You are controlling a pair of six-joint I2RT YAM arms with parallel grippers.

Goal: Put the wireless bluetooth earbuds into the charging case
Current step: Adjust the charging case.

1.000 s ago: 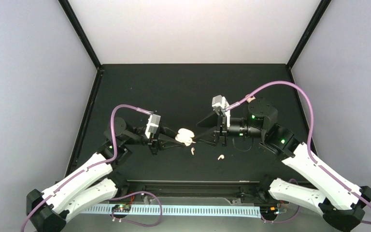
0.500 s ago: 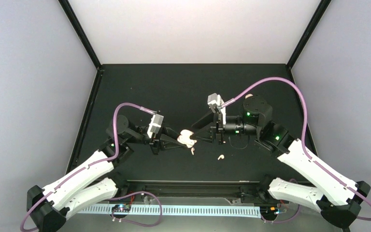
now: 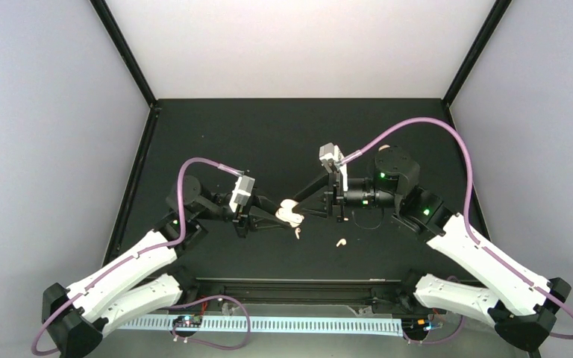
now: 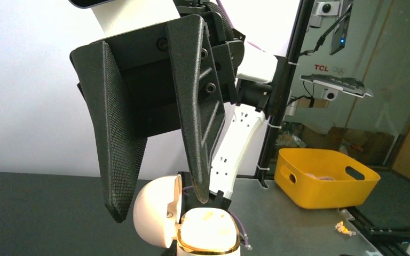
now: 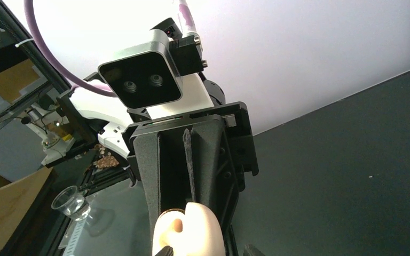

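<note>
My left gripper [image 3: 280,215] is shut on the cream charging case [image 3: 291,212] and holds it above the black table, lid swung open. In the left wrist view the case [image 4: 207,230] shows a gold rim and hollow slots. My right gripper [image 3: 305,210] is open and empty. Its two black fingers [image 4: 120,176] hang just above the open lid and the case mouth. Two tiny cream earbuds lie on the table, one [image 3: 298,233] right below the case and one [image 3: 339,242] further right. No other earbud shows. The case also fills the bottom of the right wrist view [image 5: 188,232].
The black table mat [image 3: 268,142] is bordered by black frame posts and white walls. A black rail [image 3: 298,287] runs along the near edge. A yellow bin [image 4: 325,176] and a small glass [image 5: 72,205] stand off the table.
My right gripper has moved left and closed in over the case. My left gripper has shifted slightly right with the case. Both loose earbuds lie where they were.
</note>
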